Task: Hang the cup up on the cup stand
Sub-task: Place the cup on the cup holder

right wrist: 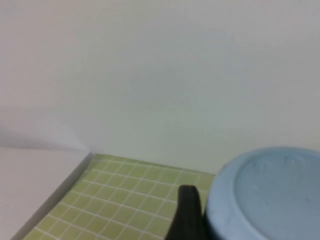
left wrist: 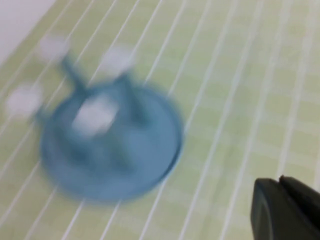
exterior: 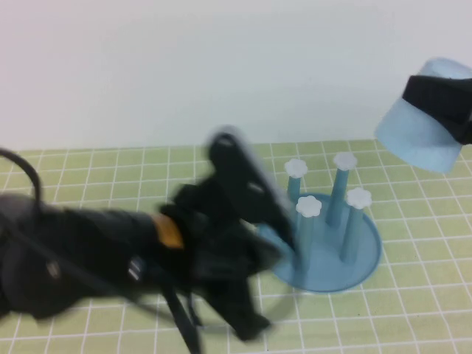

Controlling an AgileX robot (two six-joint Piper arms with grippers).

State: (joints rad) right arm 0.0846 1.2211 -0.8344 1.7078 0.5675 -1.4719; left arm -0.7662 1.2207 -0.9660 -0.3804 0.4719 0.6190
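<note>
Green gridded mat is carrying the cup stand (exterior: 328, 247) at centre right. Right gripper (exterior: 442, 103), upper right, is gripping the cup (exterior: 420, 133) across its walls; light, smooth plastic, likely slippery. Left gripper (exterior: 240, 177), closed and empty, is hovering beside the stand.

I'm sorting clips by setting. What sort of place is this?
Probably a robot test bench, not a kitchen: a green grid mat before a bare white wall, holding only the cup stand. The right gripper holds the cup aloft; the left gripper, shut, is beside the stand.
</note>
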